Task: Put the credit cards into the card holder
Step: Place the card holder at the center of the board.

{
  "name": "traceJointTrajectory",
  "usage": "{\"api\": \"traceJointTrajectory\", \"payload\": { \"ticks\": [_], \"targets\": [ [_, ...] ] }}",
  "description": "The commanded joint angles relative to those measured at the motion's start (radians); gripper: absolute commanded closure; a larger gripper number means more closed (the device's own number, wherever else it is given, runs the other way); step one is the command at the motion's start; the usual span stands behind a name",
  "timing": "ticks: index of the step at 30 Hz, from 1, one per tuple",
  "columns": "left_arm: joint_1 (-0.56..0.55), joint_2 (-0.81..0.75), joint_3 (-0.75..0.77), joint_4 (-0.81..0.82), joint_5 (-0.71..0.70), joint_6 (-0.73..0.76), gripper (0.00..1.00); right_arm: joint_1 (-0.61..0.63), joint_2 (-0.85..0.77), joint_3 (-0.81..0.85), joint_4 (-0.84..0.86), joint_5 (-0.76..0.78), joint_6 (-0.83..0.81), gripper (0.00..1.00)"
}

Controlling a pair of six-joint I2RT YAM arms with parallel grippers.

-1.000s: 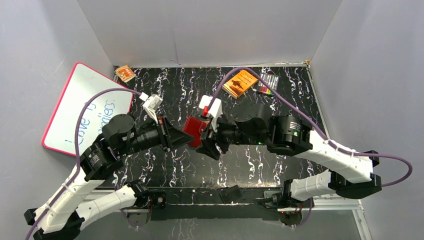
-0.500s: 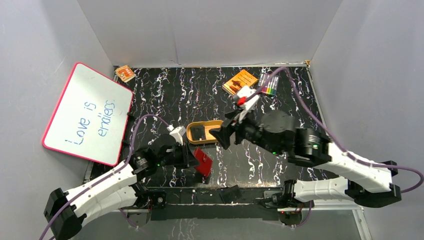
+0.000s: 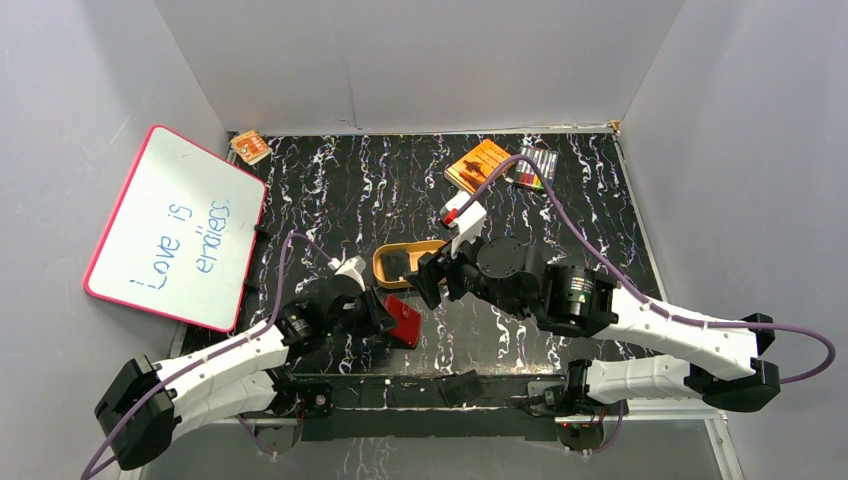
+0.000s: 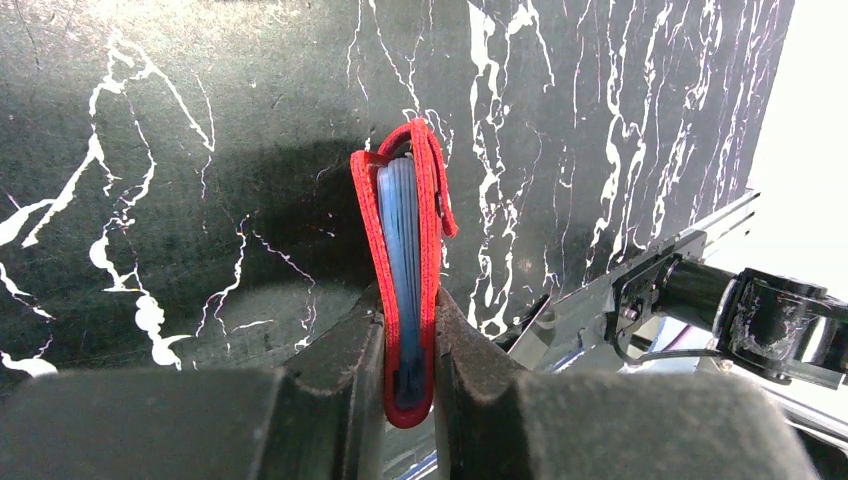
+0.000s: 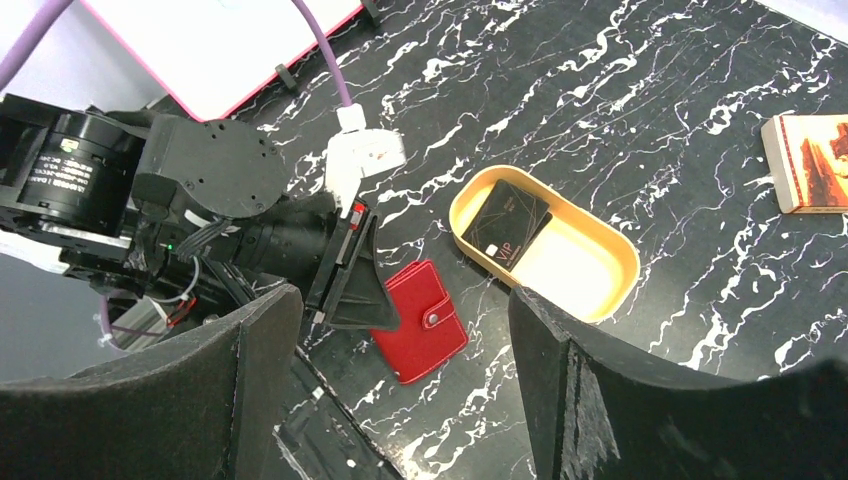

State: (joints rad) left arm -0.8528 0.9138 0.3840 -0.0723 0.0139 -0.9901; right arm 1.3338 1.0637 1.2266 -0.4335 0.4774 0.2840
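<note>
The card holder (image 4: 408, 240), a closed red wallet with pale blue inner pockets, is pinched at one end between my left gripper's (image 4: 408, 375) fingers. In the top view it sits low over the table near the front edge (image 3: 405, 322). Its snap is fastened in the right wrist view (image 5: 425, 320). A black credit card (image 5: 505, 225) lies in the tan oval tray (image 5: 612, 300), also visible from above (image 3: 398, 263). My right gripper (image 5: 400, 400) hangs open and empty above the table, just right of the tray's near end (image 3: 428, 280).
A pink-framed whiteboard (image 3: 175, 230) leans at the left wall. An orange box (image 3: 480, 166) and a pack of coloured markers (image 3: 535, 168) lie at the back right. A small orange item (image 3: 250, 148) sits at the back left corner.
Both grippers met at the wallet a second ago. The left arm has since pulled back toward the front edge with the wallet. The right gripper has opened and now hovers by the tray.
</note>
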Motion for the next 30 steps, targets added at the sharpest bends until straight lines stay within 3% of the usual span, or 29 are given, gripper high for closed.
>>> {"api": "traceJointTrajectory", "payload": {
  "ticks": [1, 4, 13, 20, 26, 30],
  "targets": [
    [-0.002, 0.008, -0.032, -0.047, -0.098, -0.022, 0.92, 0.002, -0.027, -0.01, 0.076, 0.03, 0.032, 0.16],
    [-0.002, 0.014, -0.041, -0.081, -0.121, -0.033, 0.9, 0.002, -0.031, -0.019, 0.076, 0.036, 0.04, 0.16],
    [-0.002, -0.014, -0.042, -0.168, -0.171, -0.052, 0.71, 0.002, -0.06, -0.051, 0.065, 0.056, 0.063, 0.16],
    [-0.002, -0.026, -0.003, -0.286, -0.24, -0.068, 0.48, 0.002, -0.062, -0.073, 0.057, 0.056, 0.077, 0.16],
    [-0.002, -0.136, 0.118, -0.501, -0.424, -0.129, 0.34, 0.002, -0.045, -0.065, 0.033, 0.086, 0.094, 0.15],
    [-0.002, -0.189, 0.257, -0.617, -0.537, -0.118, 0.14, -0.001, 0.011, -0.013, -0.035, 0.128, 0.132, 0.11]
  ]
}}
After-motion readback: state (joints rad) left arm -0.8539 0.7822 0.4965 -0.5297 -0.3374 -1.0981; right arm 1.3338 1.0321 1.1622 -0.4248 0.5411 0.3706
